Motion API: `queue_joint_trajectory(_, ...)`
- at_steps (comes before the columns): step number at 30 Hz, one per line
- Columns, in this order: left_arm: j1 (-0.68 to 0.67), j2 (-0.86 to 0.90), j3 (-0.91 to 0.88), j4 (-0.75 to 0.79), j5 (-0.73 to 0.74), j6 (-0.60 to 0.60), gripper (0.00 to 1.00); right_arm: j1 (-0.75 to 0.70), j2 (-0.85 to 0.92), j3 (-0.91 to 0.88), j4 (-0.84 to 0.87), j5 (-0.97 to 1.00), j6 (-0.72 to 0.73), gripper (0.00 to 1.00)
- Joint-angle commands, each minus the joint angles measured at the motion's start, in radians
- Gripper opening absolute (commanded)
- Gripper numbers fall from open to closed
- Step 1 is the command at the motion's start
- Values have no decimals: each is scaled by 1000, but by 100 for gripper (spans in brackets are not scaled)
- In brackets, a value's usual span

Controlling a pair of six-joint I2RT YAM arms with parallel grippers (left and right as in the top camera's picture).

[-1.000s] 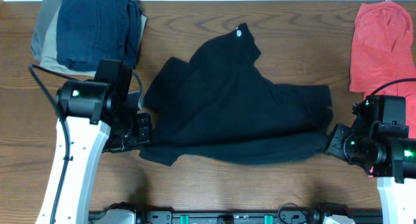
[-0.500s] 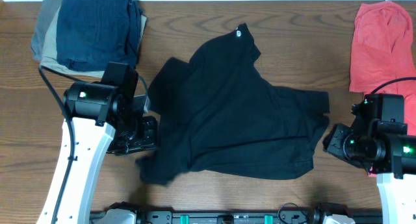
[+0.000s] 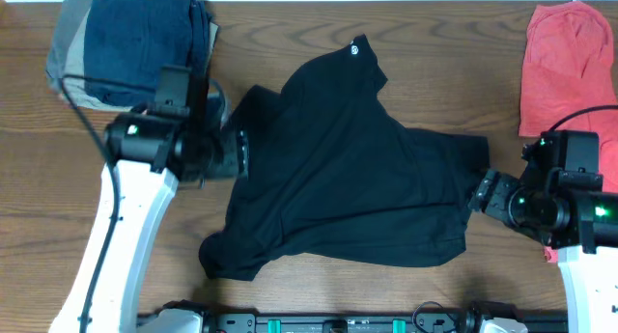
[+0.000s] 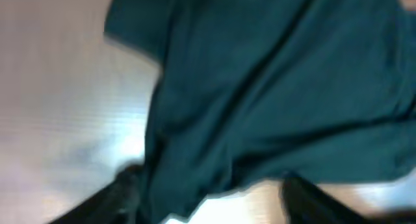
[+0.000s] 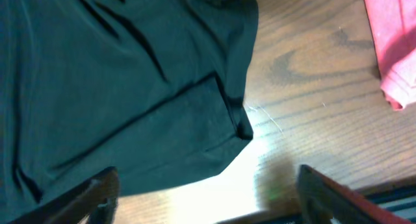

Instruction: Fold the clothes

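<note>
A black shirt (image 3: 348, 179) lies crumpled across the middle of the table, a small white logo at its far tip. My left gripper (image 3: 237, 154) hovers over the shirt's left edge. In the blurred left wrist view the shirt (image 4: 273, 87) looks dark teal, and the left gripper (image 4: 208, 208) stands open, fingers (image 4: 110, 198) apart, with the cloth's edge lying loose below them. My right gripper (image 3: 480, 191) is at the shirt's right side. The right wrist view has that gripper (image 5: 208, 198) open over bare wood, the shirt's corner (image 5: 221, 120) just beyond it.
A stack of folded clothes (image 3: 135, 43), navy on top of grey, sits at the far left corner. A red shirt (image 3: 565, 68) lies at the far right edge, also seen as a red shirt (image 5: 390, 42) in the right wrist view. Brown wood table (image 3: 319, 294) runs along the front.
Both grippers have opened and let go of the shirt, which now lies slack. The left arm has moved away from the front and rightward over the shirt's left edge. The right gripper barely moved.
</note>
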Motion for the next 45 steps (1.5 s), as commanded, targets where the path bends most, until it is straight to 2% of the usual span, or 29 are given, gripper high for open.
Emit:
queue_joint_trajectory(1, -2, 84, -4, 84, -9, 4, 53, 18, 35, -3, 17, -2, 4, 66)
queue_joint_trajectory(3, -2, 148, -4, 161, -9, 4, 33, 18, 64, -3, 30, -2, 4, 38)
queue_joint_trajectory(5, -2, 211, -4, 227, -9, 4, 19, 20, 97, -3, 45, -2, 4, 19)
queue_joint_trajectory(7, -2, 267, -4, 280, -9, 4, 9, 28, 134, -3, 63, -5, 4, 9)
queue_joint_trajectory(10, -2, 350, -4, 356, -9, 4, 6, 50, 195, -4, 97, -16, 5, 1)
queue_joint_trajectory(15, -2, 454, -4, 430, -8, 3, 6, 95, 307, -4, 177, -17, 7, 1)
queue_joint_trajectory(23, -2, 609, -4, 451, 21, 3, 6, 143, 479, -4, 307, -58, 8, 1)
queue_joint_trajectory(32, 13, 707, -4, 484, 6, 1, 6, 164, 657, -4, 365, -61, 8, 1)
queue_joint_trajectory(37, 67, 715, -5, 464, -161, -129, 6, 164, 725, -4, 391, -61, 8, 1)
queue_joint_trajectory(45, 209, 715, -4, 404, -175, -205, 6, 178, 782, -4, 444, -61, 8, 1)
